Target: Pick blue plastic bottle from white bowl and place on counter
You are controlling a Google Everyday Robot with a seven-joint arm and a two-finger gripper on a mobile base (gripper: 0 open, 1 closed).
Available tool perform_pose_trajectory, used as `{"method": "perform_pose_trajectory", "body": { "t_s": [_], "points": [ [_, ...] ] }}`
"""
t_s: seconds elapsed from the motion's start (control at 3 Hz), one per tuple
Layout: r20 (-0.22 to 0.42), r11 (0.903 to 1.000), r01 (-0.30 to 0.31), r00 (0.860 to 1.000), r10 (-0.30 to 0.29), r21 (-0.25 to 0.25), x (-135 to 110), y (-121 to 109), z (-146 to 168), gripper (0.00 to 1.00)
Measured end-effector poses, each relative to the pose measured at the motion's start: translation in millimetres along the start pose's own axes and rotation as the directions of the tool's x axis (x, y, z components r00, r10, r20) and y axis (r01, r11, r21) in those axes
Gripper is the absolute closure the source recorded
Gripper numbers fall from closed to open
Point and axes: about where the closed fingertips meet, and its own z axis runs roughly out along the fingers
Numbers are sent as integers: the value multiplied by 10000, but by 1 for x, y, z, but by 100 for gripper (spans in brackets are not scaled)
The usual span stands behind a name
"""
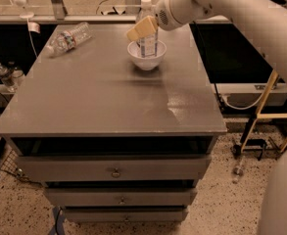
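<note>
The blue plastic bottle [147, 45] stands upright in the white bowl [146, 60] at the far middle of the grey counter [108, 97]. Its white cap [145, 3] rises above the bowl. My gripper [140, 30] reaches in from the upper right on the white arm [231, 9]. It sits at the bottle's upper body, crossing in front of it just above the bowl's rim. The bottle's foot is hidden inside the bowl.
A clear bottle with a reddish label [67, 37] lies on its side at the counter's far left corner. Three drawers [114, 172] are below the top. Small bottles [6, 75] stand on the floor at the left. A wooden stand [260, 112] is at the right.
</note>
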Motion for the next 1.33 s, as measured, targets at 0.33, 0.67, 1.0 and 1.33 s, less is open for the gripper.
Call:
{"method": "perform_pose_trajectory", "body": {
  "t_s": [0.33,0.67,1.0,1.33],
  "points": [
    [-33,9999,8,10000,-8,-155,0,4,7,26],
    [104,9997,-15,9999,18,-252,-3,5,7,49],
    [630,9994,-95,9979,117,-344,-15,6,-4,72],
    [1625,9997,234,9865,-223,-45,-42,2,-42,100]
  ]
}}
